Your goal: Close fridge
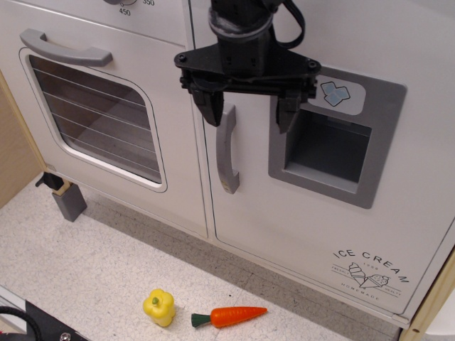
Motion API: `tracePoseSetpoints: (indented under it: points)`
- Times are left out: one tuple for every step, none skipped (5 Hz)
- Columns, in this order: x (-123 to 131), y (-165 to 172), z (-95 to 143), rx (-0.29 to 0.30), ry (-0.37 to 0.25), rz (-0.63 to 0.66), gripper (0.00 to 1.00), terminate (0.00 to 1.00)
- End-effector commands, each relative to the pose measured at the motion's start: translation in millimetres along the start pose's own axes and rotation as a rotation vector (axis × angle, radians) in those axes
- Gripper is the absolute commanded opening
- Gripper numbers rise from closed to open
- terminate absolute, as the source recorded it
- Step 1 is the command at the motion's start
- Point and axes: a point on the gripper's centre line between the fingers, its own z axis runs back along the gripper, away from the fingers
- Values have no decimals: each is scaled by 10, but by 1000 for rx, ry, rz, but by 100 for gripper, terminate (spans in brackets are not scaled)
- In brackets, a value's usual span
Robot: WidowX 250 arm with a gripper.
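Fridge door, large, white and toy-like [320, 213], fills the right part of the single view and lies flush with the front of the cabinet beside it. It carries a vertical grey handle [226, 149] near its left edge, a grey recessed dispenser panel [330, 145] to the right of that, and an "ICE CREAM" print [371, 268] low on the right. The black robot gripper [249, 110] hangs in front of the upper part of the door, its fingers [211, 106] spread wide apart and gripping nothing; the left finger sits at the top of the handle, the right finger over the left edge of the dispenser panel. Whether either finger touches the door cannot be told. To the left stands a white oven door with a window [99, 121] and a horizontal grey handle [65, 48]. On the speckled tabletop [85, 270] near the camera lie a yellow toy bell pepper [159, 307] and, just right of it, an orange toy carrot with a green top [229, 315].
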Motion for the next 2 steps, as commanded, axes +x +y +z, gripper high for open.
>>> tracePoseSetpoints:
  points:
    - [145, 0, 97, -9, -43, 15, 100, 0]
    - [145, 0, 97, -9, -43, 15, 100, 100]
